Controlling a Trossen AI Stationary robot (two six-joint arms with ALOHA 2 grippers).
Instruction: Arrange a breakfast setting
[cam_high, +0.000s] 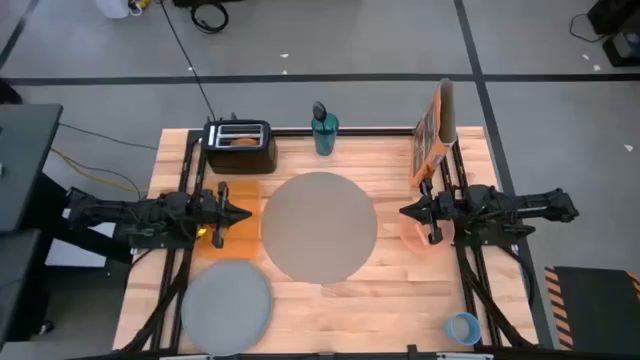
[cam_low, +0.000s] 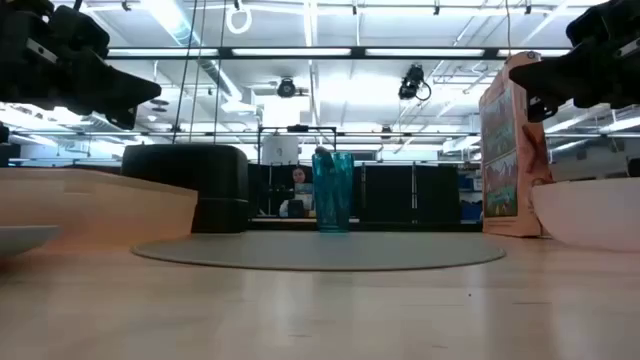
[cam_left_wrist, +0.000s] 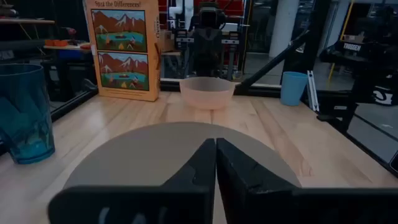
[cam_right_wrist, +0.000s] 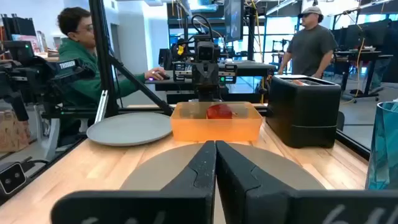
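The large round grey mat (cam_high: 319, 226) lies flat at the table's middle. The smaller grey plate (cam_high: 227, 300) lies at the near left. The pink bowl (cam_left_wrist: 207, 92) stands at the right, under my right arm. The red apple (cam_right_wrist: 219, 112) sits in an orange bin (cam_high: 228, 231) at the left. The light-blue cup (cam_high: 462, 327) stands at the near right. The orange cereal box (cam_high: 433, 130) stands upright at the far right. Spoon and bagel are hidden. My left gripper (cam_high: 247, 214) is shut and empty left of the mat. My right gripper (cam_high: 403, 211) is shut and empty right of it.
A black toaster (cam_high: 241, 143) stands at the far left and a teal tumbler (cam_high: 324, 130) at the far middle. Dark frame rails (cam_high: 470, 280) run along both table sides. People show in the room beyond the table.
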